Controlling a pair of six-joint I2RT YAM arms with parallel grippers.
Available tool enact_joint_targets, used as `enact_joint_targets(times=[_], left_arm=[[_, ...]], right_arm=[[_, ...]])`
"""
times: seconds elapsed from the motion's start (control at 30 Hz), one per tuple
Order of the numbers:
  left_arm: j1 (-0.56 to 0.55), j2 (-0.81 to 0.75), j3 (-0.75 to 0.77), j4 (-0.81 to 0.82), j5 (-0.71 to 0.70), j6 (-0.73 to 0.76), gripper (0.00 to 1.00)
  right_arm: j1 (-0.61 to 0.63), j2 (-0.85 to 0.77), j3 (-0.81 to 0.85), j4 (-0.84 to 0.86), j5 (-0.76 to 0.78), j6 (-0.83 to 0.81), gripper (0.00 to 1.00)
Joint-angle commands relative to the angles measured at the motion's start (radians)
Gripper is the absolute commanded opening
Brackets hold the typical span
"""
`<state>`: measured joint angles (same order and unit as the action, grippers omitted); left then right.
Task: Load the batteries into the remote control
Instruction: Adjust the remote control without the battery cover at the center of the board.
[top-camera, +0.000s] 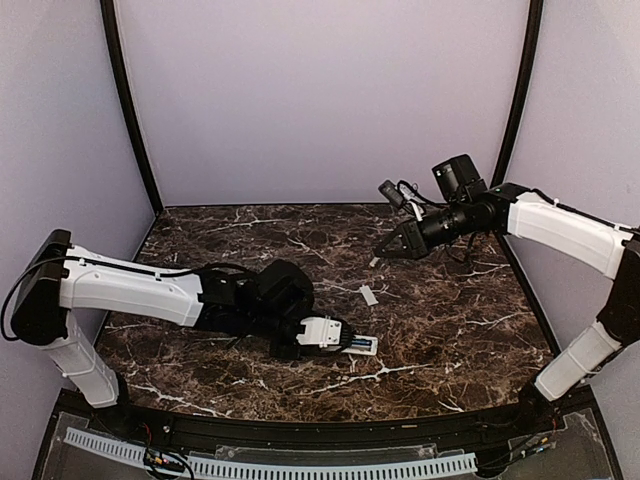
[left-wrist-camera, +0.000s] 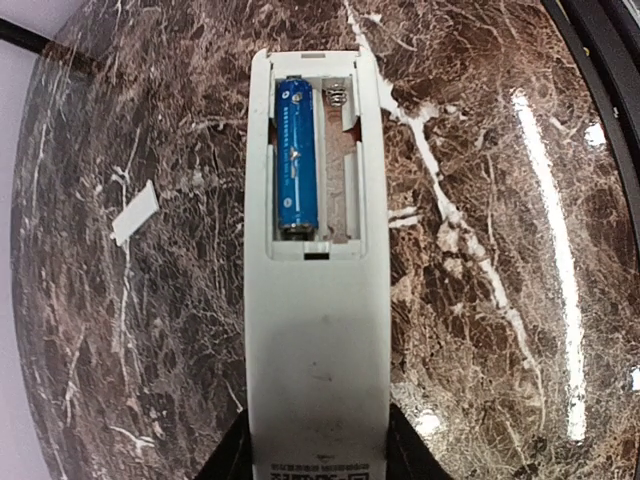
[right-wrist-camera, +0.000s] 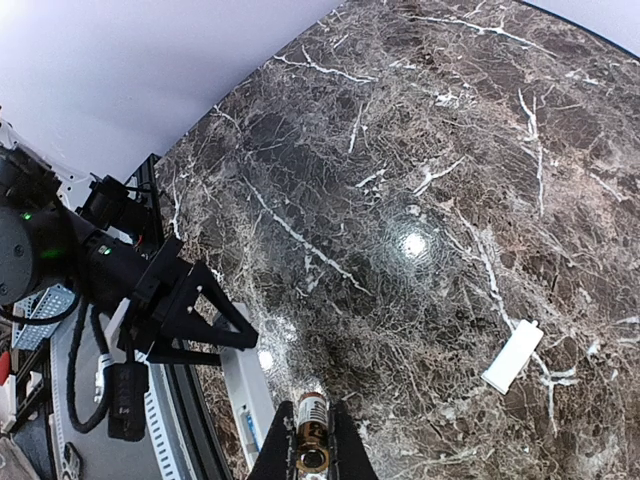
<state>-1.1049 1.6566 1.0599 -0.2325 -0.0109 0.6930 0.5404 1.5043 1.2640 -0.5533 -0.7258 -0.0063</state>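
The white remote control (left-wrist-camera: 315, 300) lies back up with its battery bay open. A blue battery (left-wrist-camera: 296, 158) sits in the bay's left slot; the right slot (left-wrist-camera: 338, 165) is bare. My left gripper (left-wrist-camera: 316, 450) is shut on the remote's near end, low at the table's front centre (top-camera: 345, 340). My right gripper (right-wrist-camera: 311, 450) is shut on a grey-tan battery (right-wrist-camera: 312, 432), held in the air over the back right (top-camera: 385, 249). The remote also shows in the right wrist view (right-wrist-camera: 248, 395).
The short flat white cover plate (top-camera: 368, 295) lies on the dark marble table between the two arms, also in the left wrist view (left-wrist-camera: 134, 213) and the right wrist view (right-wrist-camera: 512, 357). Purple walls enclose the back and sides.
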Motion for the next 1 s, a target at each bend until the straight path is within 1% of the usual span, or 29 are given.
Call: enact_joint_targets(times=[0.0, 0.2, 0.3, 0.4, 0.53, 0.67, 0.73, 0.83, 0.93, 0.97], left_arm=[[-0.057, -0.053, -0.014, -0.039, -0.14, 0.098, 0.0], [-0.11, -0.09, -0.007, -0.083, -0.238, 0.175, 0.0], [-0.114, -0.092, 0.005, -0.108, -0.245, 0.183, 0.0], [-0.115, -0.083, 0.006, -0.133, -0.214, 0.166, 0.0], [-0.113, -0.059, 0.007, -0.181, -0.135, 0.095, 0.0], [-0.113, -0.05, -0.013, -0.167, -0.116, 0.034, 0.0], [-0.106, -0.046, -0.012, -0.166, -0.081, -0.006, 0.0], [-0.085, -0.026, -0.011, -0.174, -0.003, -0.086, 0.0], [-0.05, 0.017, -0.011, -0.173, 0.007, -0.178, 0.0], [-0.035, 0.025, -0.01, -0.172, 0.043, -0.191, 0.0]], right_arm=[[-0.005, -0.049, 0.009, 0.068, 0.029, 0.034, 0.0], [-0.005, -0.055, 0.002, 0.07, 0.021, 0.034, 0.0], [-0.005, -0.047, -0.001, 0.068, 0.01, 0.034, 0.0], [-0.005, -0.034, 0.006, 0.05, 0.013, 0.028, 0.0], [-0.004, -0.033, 0.002, 0.048, 0.02, 0.032, 0.0], [0.011, -0.031, -0.001, 0.048, 0.02, 0.032, 0.0], [0.018, -0.025, -0.002, 0.049, 0.018, 0.031, 0.0], [0.034, -0.013, 0.008, 0.039, 0.03, 0.026, 0.0], [0.053, -0.002, 0.024, 0.022, 0.048, 0.015, 0.0], [0.058, 0.0, 0.027, 0.02, 0.048, 0.013, 0.0]])
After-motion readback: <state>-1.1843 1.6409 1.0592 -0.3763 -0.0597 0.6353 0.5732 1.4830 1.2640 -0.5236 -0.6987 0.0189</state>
